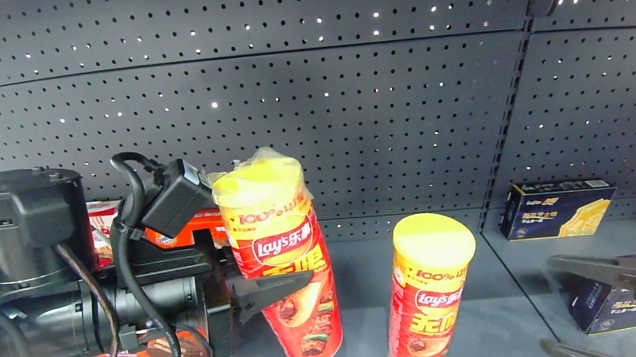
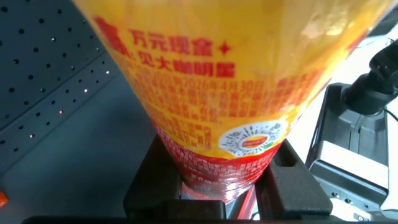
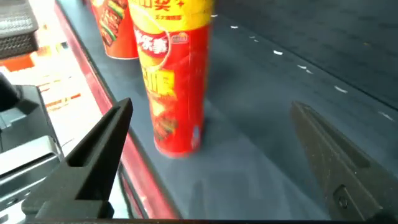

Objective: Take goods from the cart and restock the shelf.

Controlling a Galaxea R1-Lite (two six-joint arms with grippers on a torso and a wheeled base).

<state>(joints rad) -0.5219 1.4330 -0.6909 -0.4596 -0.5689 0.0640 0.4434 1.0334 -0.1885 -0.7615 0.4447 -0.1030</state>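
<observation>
A red chips can with a yellow lid (image 1: 278,252) is held slightly tilted in my left gripper (image 1: 289,277), which is shut on its middle. The can's base is above the shelf floor (image 1: 364,290). In the left wrist view the same can (image 2: 217,93) sits between the two dark fingers (image 2: 292,186). A second, matching can (image 1: 431,296) stands upright on the shelf to the right of the held one. My right gripper (image 1: 544,302) hangs open at the lower right, a short way from that can (image 3: 171,81), with nothing between its fingers (image 3: 99,155).
A perforated dark back panel (image 1: 346,111) closes the shelf. Orange boxes (image 1: 182,226) lie behind my left arm. A dark blue box (image 1: 557,208) stands in the neighbouring bay, and another blue box (image 1: 615,295) lies beside my right gripper.
</observation>
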